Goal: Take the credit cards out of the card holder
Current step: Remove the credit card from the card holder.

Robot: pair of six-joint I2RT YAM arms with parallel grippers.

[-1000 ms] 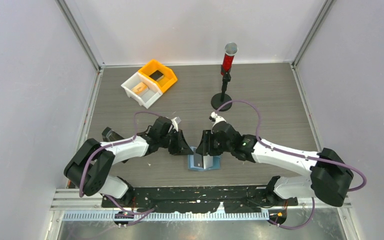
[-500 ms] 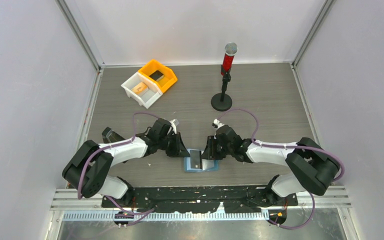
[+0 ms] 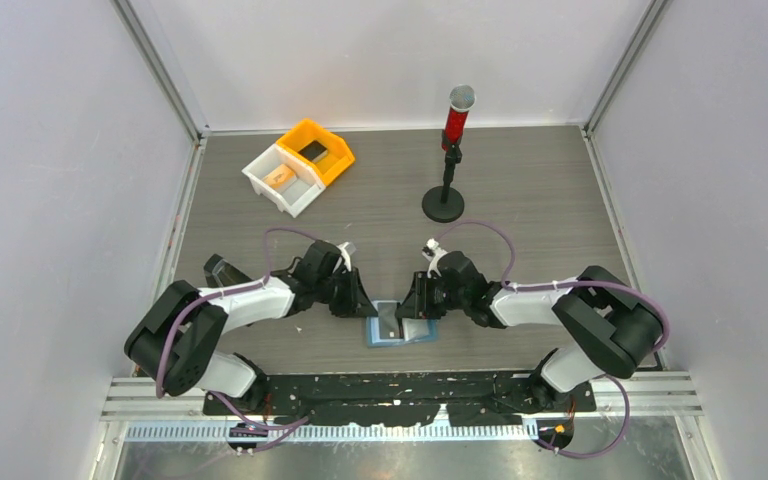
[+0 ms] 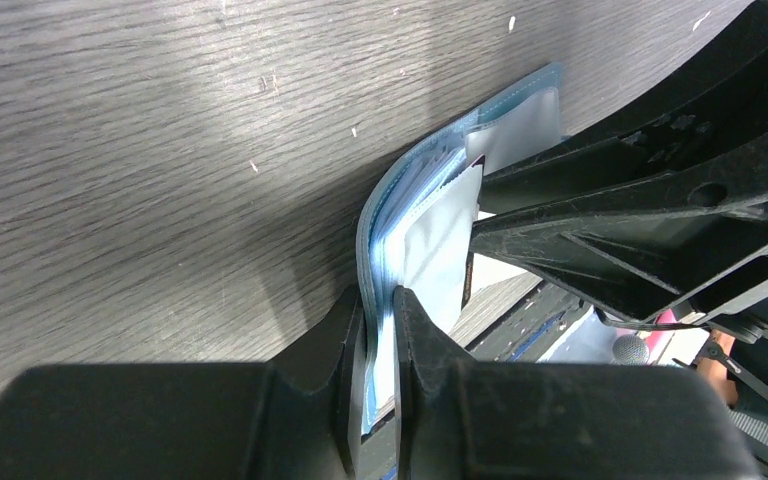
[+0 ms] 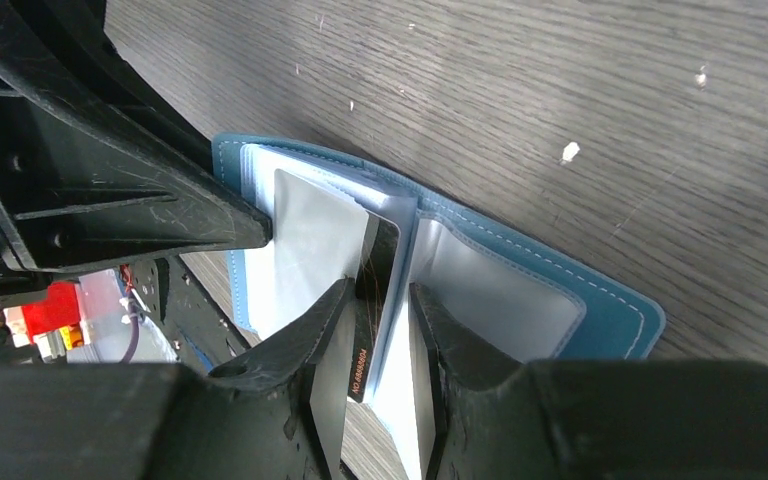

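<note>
Two black-and-white robot arms meet low in the centre of a grey wood-grain table [image 3: 520, 200]. A pair of orange and white plastic bins [image 3: 300, 165] sits at the upper left, and a red cylinder on a black stand [image 3: 447, 160] is at the upper centre. Between the arms, the light-blue soft bifold card holder [image 3: 420, 333] lies open. The left gripper [image 4: 380, 300] pinches the holder's left cover tight. The right gripper [image 5: 378, 300] has its jaws narrow on either side of a thin dark grey-black card [image 5: 380, 260] and a clear sleeve leaf. They do not clamp yet. The risk is that a pull drags the sleeve along with the card, or tears the cover out of the left pinch.
</note>
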